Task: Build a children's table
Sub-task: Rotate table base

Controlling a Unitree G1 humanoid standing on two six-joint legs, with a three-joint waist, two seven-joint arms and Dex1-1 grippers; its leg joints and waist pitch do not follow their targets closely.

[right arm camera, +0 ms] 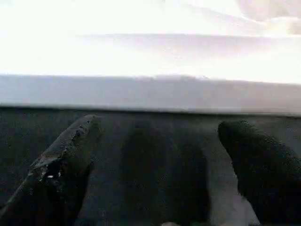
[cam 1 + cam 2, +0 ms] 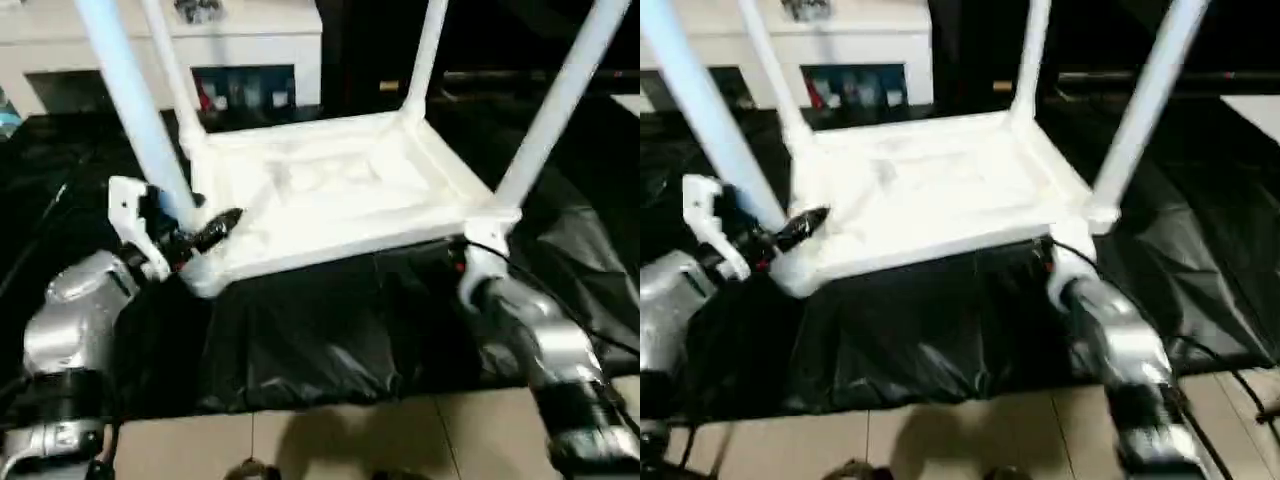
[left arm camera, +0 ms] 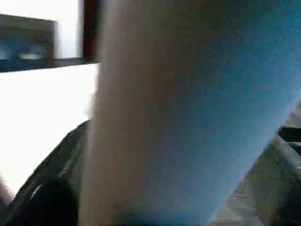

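The children's table lies upside down on the black-covered work table. Its white tabletop (image 2: 330, 195) shows its ribbed underside. Four white legs stand up from the corner sockets: near-left (image 2: 130, 110), far-left (image 2: 170, 70), far-right (image 2: 425, 55) and near-right (image 2: 560, 100). My left gripper (image 2: 195, 225) is open at the foot of the near-left leg (image 3: 188, 113), which stands between its fingers; one black finger (image 2: 215, 228) shows beside the socket. My right gripper (image 1: 160, 150) is open just short of the tabletop's near edge (image 1: 150, 94), by the near-right corner, with only black cloth between its fingers.
A white cabinet (image 2: 200, 40) stands behind the work table. The black cloth (image 2: 300, 340) hangs over the table's front edge above a tan tiled floor (image 2: 350, 440). A thin black cable (image 2: 560, 310) runs across my right forearm (image 2: 540, 350).
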